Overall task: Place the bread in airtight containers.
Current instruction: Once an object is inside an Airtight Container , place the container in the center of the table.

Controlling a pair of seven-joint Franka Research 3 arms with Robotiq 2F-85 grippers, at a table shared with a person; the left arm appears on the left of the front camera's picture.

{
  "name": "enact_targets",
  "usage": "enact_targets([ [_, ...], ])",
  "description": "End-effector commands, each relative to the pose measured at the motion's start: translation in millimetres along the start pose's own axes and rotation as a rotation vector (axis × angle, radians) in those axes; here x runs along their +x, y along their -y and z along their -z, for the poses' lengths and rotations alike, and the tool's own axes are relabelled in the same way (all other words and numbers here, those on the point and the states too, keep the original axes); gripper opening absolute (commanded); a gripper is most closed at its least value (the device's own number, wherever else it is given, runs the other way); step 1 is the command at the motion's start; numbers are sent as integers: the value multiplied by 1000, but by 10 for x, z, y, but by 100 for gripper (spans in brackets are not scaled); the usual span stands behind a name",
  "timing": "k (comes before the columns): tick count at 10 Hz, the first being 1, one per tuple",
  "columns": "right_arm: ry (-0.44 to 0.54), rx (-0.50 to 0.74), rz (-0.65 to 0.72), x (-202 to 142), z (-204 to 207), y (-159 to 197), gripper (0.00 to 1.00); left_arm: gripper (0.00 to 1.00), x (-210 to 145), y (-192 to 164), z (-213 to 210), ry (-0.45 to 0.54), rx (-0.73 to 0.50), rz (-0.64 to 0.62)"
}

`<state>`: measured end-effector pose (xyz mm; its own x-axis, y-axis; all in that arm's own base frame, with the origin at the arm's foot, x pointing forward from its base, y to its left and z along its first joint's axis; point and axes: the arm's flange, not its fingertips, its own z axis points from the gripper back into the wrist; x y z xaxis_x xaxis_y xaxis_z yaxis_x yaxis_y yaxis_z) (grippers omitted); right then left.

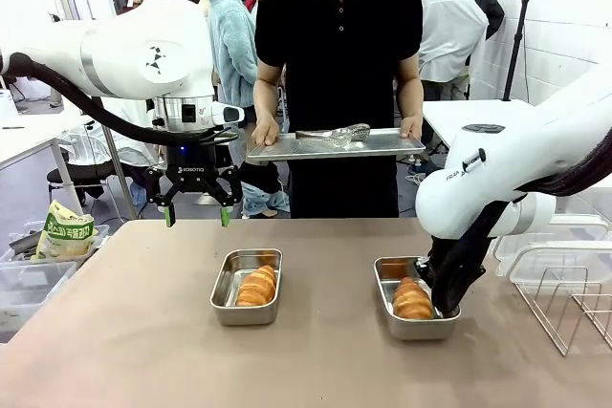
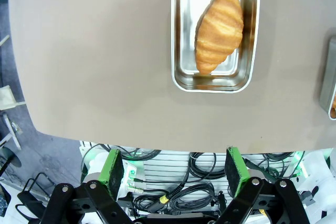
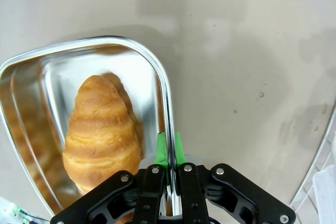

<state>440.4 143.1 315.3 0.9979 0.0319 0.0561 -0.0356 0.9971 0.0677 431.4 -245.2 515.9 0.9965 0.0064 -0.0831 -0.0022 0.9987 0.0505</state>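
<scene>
The left gripper (image 1: 197,217) hangs wide open and empty, up and left of a shiny steel pan (image 1: 229,284) holding a glossy, ridged croissant (image 1: 256,286), while the right gripper (image 3: 168,149) pinches the second pan (image 3: 157,72) by its thin rounded rim, the second croissant (image 3: 102,124) just beside the jaws, so any slide probably wants to be slow and level.
</scene>
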Motion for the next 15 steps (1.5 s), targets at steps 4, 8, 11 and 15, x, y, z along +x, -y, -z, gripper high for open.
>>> enact_targets([
  [4,-3,-63,70,106,-23,-48,36,100,-15,-16,-23,-4,2,-2],
  [8,-2,-66,76,94,-66,-39,99,100,-15,-16,-23,-4,2,-2],
  [11,5,-60,74,56,-104,-30,100,100,-15,-16,-23,-4,2,-2],
  [15,-3,-38,101,54,-128,-13,100,100,-15,-16,-23,-4,2,-2],
])
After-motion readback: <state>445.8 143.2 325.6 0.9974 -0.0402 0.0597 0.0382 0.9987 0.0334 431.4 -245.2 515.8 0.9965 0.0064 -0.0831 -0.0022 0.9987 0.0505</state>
